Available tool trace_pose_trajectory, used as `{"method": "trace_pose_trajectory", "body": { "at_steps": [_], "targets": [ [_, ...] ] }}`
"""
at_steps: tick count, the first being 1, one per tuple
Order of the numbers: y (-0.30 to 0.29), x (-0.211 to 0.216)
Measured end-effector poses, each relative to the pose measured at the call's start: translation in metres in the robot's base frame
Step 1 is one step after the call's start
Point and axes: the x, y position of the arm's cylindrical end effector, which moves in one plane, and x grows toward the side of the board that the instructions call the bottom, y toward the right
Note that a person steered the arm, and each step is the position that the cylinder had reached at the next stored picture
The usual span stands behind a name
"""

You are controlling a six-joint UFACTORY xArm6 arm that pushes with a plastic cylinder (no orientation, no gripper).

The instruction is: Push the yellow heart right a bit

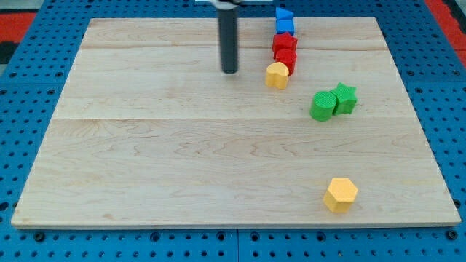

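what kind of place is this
Probably a robotics lab bench: a wooden board sits on a blue pegboard, with small coloured blocks like the yellow heart, and my tip just left of it.

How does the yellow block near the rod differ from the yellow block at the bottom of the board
The yellow heart is lobed; the yellow hexagon has flat sides. The yellow heart touches a red block in the line near the view's top; the yellow hexagon sits alone at the bottom right. My tip stands just left of the heart, far from the hexagon. Both are yellow.
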Motion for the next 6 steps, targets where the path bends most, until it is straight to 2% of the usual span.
{"method": "trace_pose_trajectory", "body": {
  "at_steps": [3, 6],
  "targets": [
    [0.055, 0.007],
    [0.042, 0.016]
  ]
}}
